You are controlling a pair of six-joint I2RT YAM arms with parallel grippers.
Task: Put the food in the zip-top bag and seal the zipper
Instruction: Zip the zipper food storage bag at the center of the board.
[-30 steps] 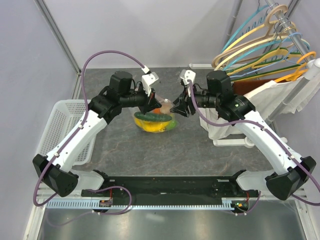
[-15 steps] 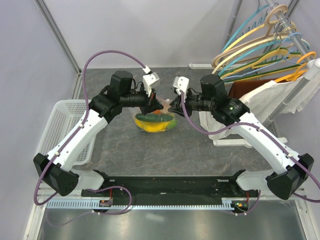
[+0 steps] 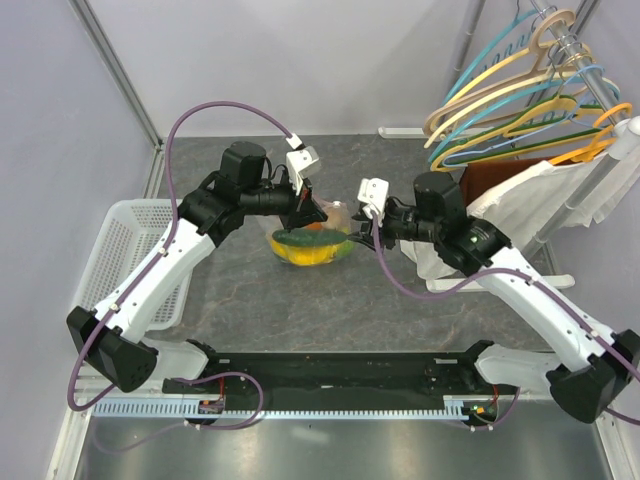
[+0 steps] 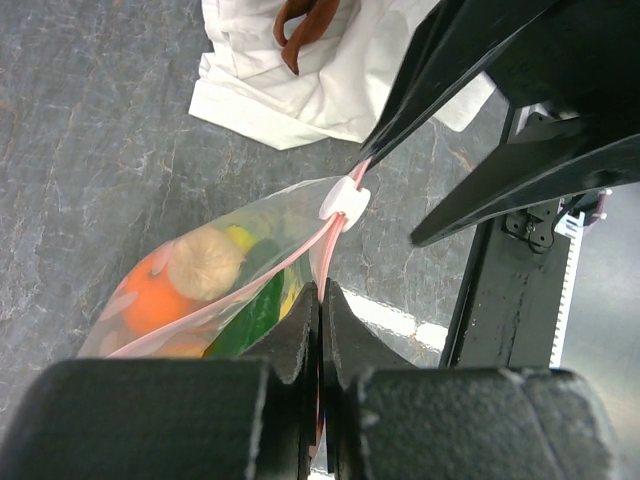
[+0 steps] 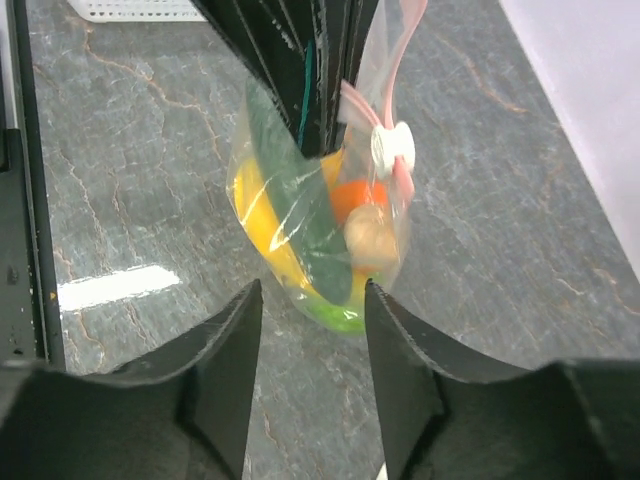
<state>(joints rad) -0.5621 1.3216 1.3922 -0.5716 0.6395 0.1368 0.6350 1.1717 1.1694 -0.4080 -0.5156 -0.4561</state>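
The zip-top bag [image 3: 310, 245] stands on the table mid-centre, holding the food: orange [image 4: 150, 295], beige [image 4: 205, 262], green [image 5: 310, 215] and yellow [image 5: 255, 215] pieces. My left gripper [image 3: 310, 212] is shut on the pink zipper [image 4: 322, 262] at the bag's top and holds it up, as the left wrist view shows [image 4: 320, 292]. A white slider [image 4: 345, 200] sits on the strip just beyond my fingers. My right gripper [image 3: 352, 224] is open and empty to the right of the bag, with the bag ahead of it in the right wrist view [image 5: 311, 290].
A white mesh basket [image 3: 125, 250] stands at the left table edge. White cloth [image 3: 530, 200] and coloured hangers [image 3: 530, 110] crowd the back right. The black base rail [image 3: 340, 370] runs along the near edge.
My right gripper has moved down a little, staying near the bag's top, and now stands open. My left gripper still holds the zipper strip, hardly moved.
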